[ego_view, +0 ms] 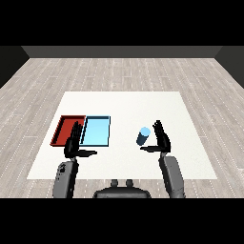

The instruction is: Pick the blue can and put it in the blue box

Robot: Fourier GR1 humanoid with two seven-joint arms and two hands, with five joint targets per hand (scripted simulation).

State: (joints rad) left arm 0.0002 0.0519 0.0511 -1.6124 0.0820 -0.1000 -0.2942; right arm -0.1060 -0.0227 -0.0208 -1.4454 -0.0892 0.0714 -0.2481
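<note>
Standing upright on the matte white table [124, 102], the cylindrical blue can [143, 136] sits beside the open-fingered, empty right hand [161, 138]; the left hand [73, 144] likewise has straight fingers and holds nothing.

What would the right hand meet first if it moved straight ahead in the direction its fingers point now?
Probably nothing: the right hand has open fingers pointing up and slightly left, across bare table. The blue can lies just to its left, beside that line and not in it, though depth is hard to judge.
</note>
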